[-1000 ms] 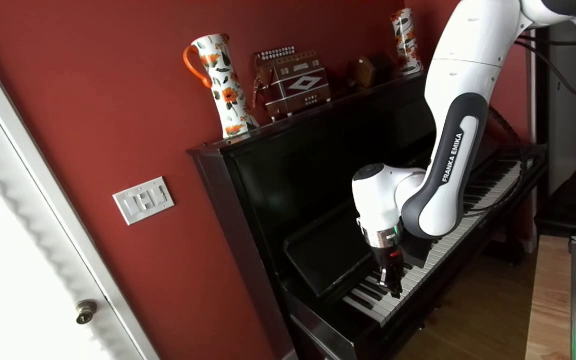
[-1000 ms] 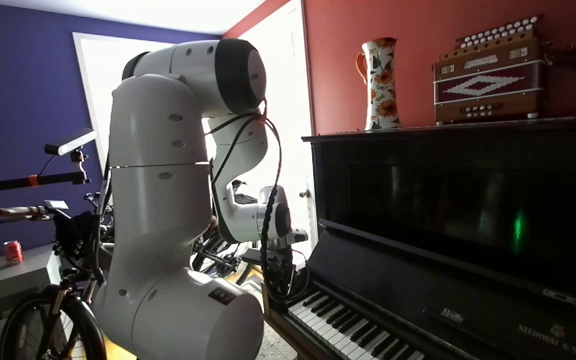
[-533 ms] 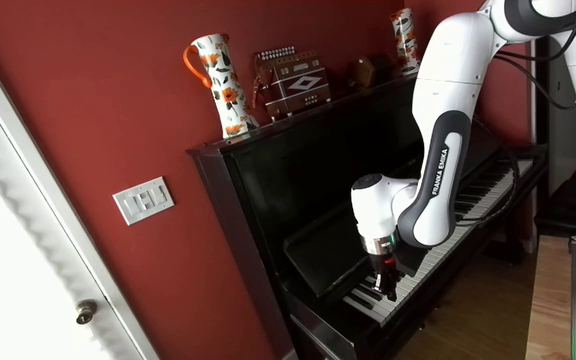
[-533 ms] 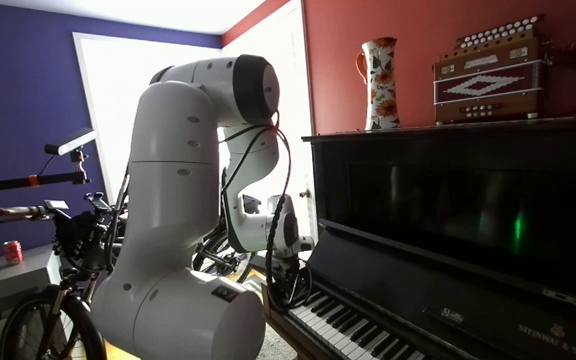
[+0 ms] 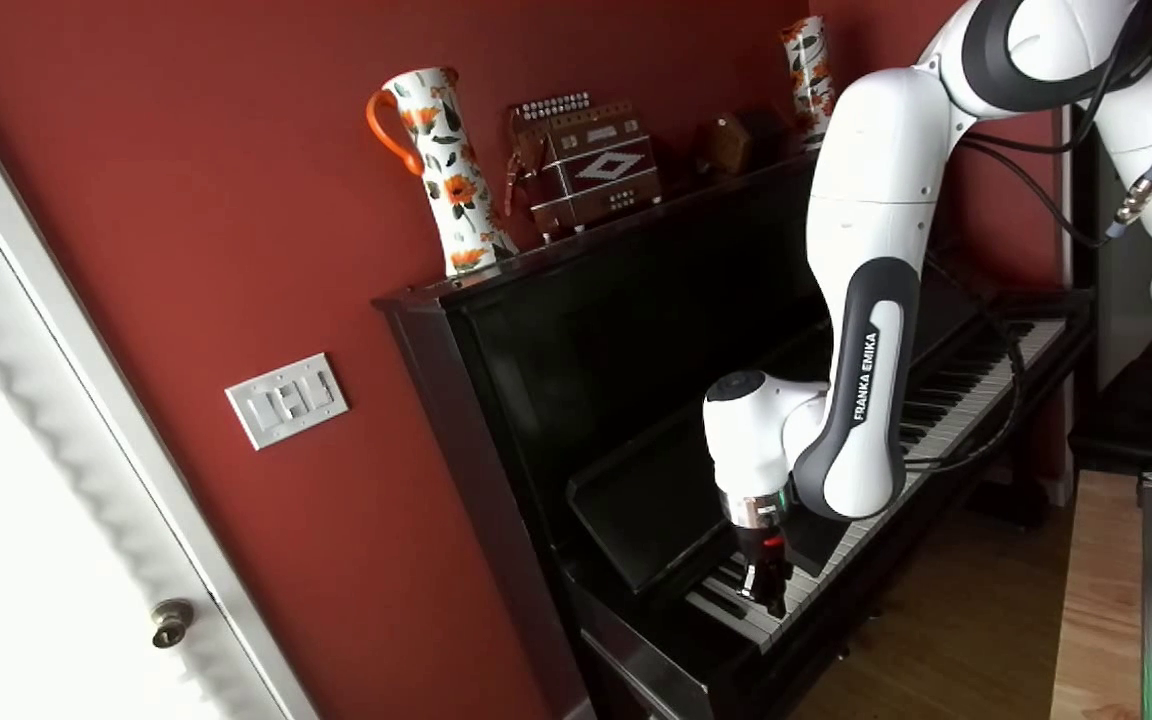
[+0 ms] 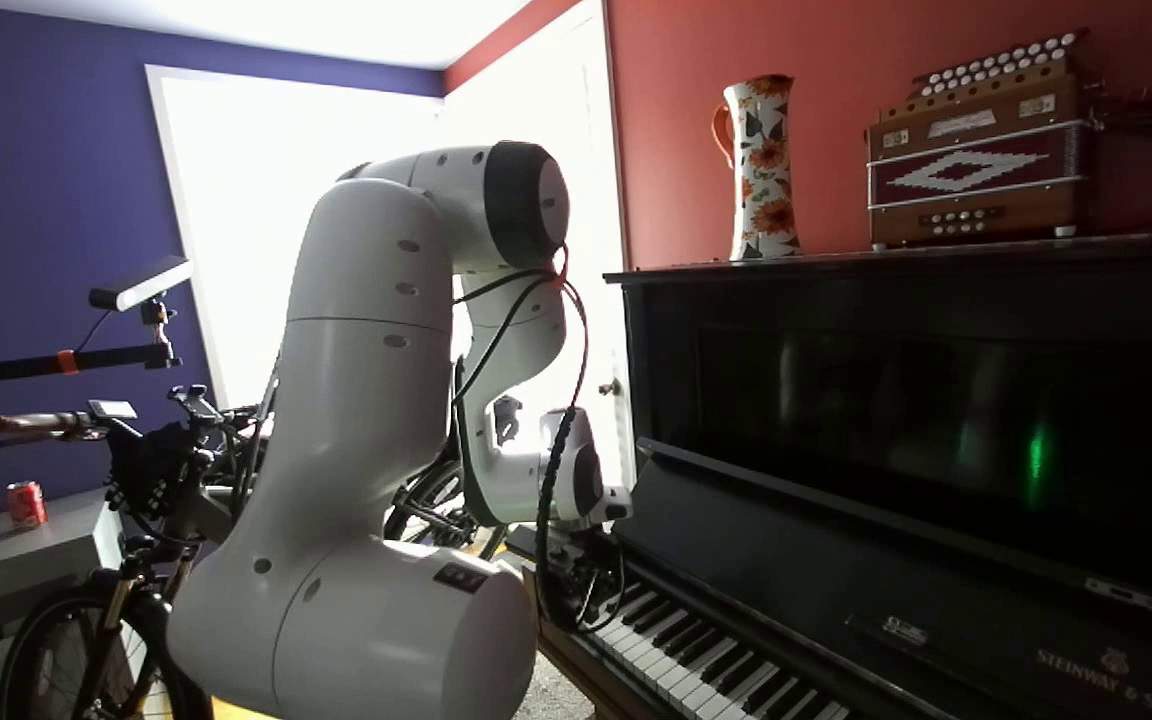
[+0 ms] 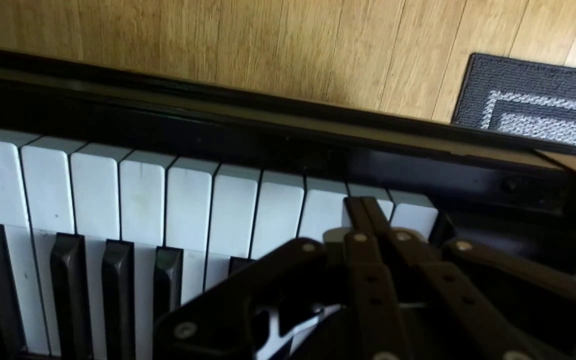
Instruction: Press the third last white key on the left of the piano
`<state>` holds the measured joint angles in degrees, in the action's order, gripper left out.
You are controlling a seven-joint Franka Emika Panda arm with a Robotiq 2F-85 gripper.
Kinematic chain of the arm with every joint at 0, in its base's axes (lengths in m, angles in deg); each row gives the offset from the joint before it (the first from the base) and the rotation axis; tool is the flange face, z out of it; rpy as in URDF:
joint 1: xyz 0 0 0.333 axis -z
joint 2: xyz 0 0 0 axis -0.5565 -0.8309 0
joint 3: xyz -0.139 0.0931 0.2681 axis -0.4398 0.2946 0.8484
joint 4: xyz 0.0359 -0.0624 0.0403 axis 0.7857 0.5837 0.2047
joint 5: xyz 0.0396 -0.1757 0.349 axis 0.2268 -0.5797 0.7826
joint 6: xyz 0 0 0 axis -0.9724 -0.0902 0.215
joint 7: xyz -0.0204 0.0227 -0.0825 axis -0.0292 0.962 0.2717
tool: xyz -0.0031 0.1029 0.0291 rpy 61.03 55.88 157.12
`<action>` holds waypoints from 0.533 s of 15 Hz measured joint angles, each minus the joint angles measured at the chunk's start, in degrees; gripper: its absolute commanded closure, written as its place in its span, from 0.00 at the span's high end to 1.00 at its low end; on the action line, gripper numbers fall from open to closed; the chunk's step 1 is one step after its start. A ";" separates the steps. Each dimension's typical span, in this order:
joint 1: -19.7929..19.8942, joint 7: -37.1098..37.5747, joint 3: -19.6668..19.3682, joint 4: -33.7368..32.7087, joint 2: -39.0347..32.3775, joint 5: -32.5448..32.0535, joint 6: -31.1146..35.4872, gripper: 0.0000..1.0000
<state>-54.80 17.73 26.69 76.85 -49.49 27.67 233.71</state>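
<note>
Black and glossy, the piano (image 5: 636, 350) stands against a red wall (image 5: 186, 200), its keys (image 6: 686, 655) running beneath the robot arm (image 5: 871, 290). Reaching the left end looks done; the press itself seems yet to come (contact is hard to judge). The arm bends down from its elbow, the hand (image 7: 361, 199) pointing at the keys, clenched on nothing. In the wrist view its fingertips (image 7: 355, 215) cover part of the second-last white key (image 7: 385, 205), just beside the third-last white key (image 7: 324, 207).

Last white keys (image 7: 413, 215): the gripper (image 7: 361, 201) is partly covering them.
Key contact: I'm not making it out.
Far jug (image 5: 808, 72): the arm (image 5: 866, 170) is hiding its base.
Rug (image 7: 543, 82): it's running out of view.
</note>
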 measured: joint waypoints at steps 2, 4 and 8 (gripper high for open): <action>-1.64 0.09 -2.08 -0.13 -0.57 -0.03 0.51 0.00; -2.93 0.12 -3.74 -0.20 -0.85 -0.03 0.76 0.00; -3.87 0.13 -4.57 -0.54 -1.41 0.03 0.98 0.00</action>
<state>-58.67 17.86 22.12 76.31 -50.90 27.70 234.69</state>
